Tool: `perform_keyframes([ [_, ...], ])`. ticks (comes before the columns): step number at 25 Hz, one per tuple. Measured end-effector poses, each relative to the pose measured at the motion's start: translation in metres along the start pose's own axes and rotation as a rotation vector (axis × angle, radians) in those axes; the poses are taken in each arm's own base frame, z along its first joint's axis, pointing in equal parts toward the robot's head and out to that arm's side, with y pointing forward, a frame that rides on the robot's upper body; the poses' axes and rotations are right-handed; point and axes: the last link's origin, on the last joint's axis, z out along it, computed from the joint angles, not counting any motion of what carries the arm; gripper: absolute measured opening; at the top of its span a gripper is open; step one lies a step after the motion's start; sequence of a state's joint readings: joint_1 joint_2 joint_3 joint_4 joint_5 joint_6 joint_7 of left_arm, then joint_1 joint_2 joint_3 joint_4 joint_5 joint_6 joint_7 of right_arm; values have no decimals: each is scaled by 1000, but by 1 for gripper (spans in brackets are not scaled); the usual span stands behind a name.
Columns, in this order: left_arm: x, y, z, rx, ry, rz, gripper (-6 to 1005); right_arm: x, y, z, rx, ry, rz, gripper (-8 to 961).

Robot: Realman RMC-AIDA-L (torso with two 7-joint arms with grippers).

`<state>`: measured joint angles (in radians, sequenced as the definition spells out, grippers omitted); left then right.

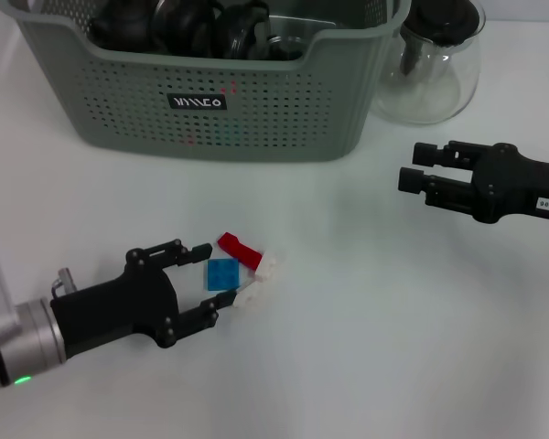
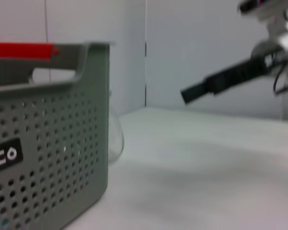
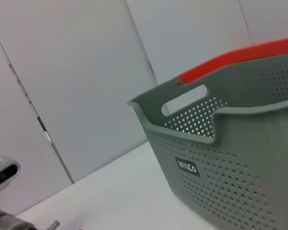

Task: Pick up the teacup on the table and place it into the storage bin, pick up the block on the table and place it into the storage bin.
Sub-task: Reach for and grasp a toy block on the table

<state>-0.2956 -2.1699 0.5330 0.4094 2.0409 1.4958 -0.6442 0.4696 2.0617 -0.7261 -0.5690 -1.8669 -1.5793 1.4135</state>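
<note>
I'm bringing the left gripper point(image 1: 210, 277), jaws wide, around the block point(image 1: 241, 268): light, rigid, slick plastic, likely loosely joined, so I'm aiming for its blue middle.

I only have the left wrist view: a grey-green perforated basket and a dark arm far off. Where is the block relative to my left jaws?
Observer: The block cluster of blue, red and white pieces lies on the white table between the open jaws of the left gripper.
Operator: And that dark arm?
Observer: It is the right gripper, hovering in front of the clear glass teapot.
Operator: Any teacup on the table?
Observer: None shows there. The grey-green perforated storage bin holds dark items I cannot identify.
</note>
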Motion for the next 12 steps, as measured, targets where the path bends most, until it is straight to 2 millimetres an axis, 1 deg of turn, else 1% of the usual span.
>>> perform_keyframes([
  [5, -10, -2, 2, 34, -53, 30, 622, 1, 0, -1, 5, -3, 4, 584],
  [12, -14, -5, 6, 59, -89, 56, 621, 0, 0, 0, 2, -2, 1, 584],
])
